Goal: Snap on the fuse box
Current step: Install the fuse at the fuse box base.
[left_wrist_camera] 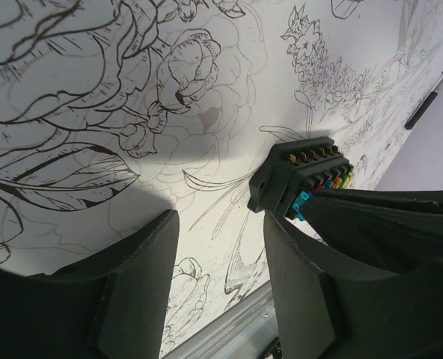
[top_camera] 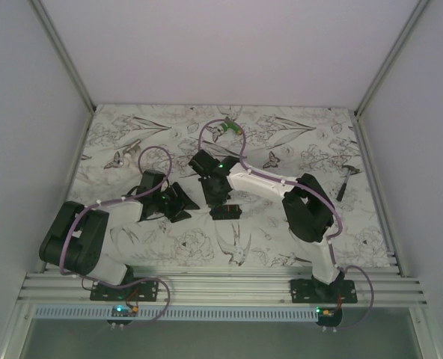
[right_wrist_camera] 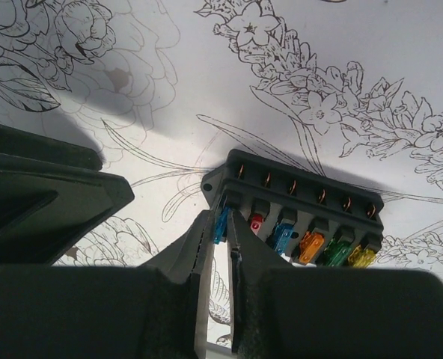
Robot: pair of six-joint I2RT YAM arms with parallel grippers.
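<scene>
The fuse box [top_camera: 225, 212] is a small black block lying on the flower-print mat in the middle. In the right wrist view the fuse box [right_wrist_camera: 304, 191] shows a row of blue, red, orange, green and yellow fuses in its slots. My right gripper [top_camera: 215, 196] reaches down at its left end. Its fingers [right_wrist_camera: 218, 226] are pinched on the leftmost blue fuse [right_wrist_camera: 221, 218], which sits in its slot. My left gripper [top_camera: 178, 203] is open and empty just left of the box. In the left wrist view the gripper [left_wrist_camera: 220, 224] stands apart from the box [left_wrist_camera: 289, 168].
A green-and-white gadget [top_camera: 227, 129] lies at the back centre. A small hammer-like tool [top_camera: 346, 179] lies at the right. The metal rail [top_camera: 221, 284] runs along the near edge. White walls close in both sides.
</scene>
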